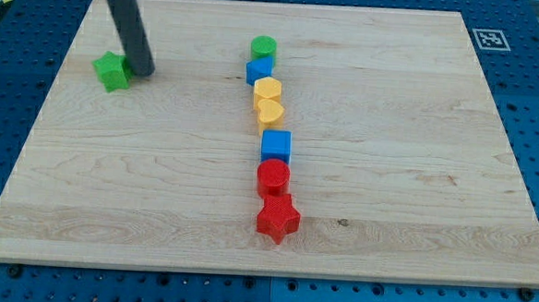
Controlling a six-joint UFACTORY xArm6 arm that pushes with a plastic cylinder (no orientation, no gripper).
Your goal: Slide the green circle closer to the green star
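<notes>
The green star [112, 71] lies at the view's upper left of the wooden board [417, 159]. The green circle [264, 48] sits at the top of a column of blocks near the board's middle, well to the right of the star. My tip [142, 71] rests on the board just to the right of the green star, touching or nearly touching it, and far left of the green circle.
Below the green circle runs a column: a blue block [259, 71], a yellow hexagon [267, 89], a yellow heart [269, 110], a blue cube [275, 147], a red circle [273, 177], a red star [277, 217]. A marker tag [488, 39] sits at the top right corner.
</notes>
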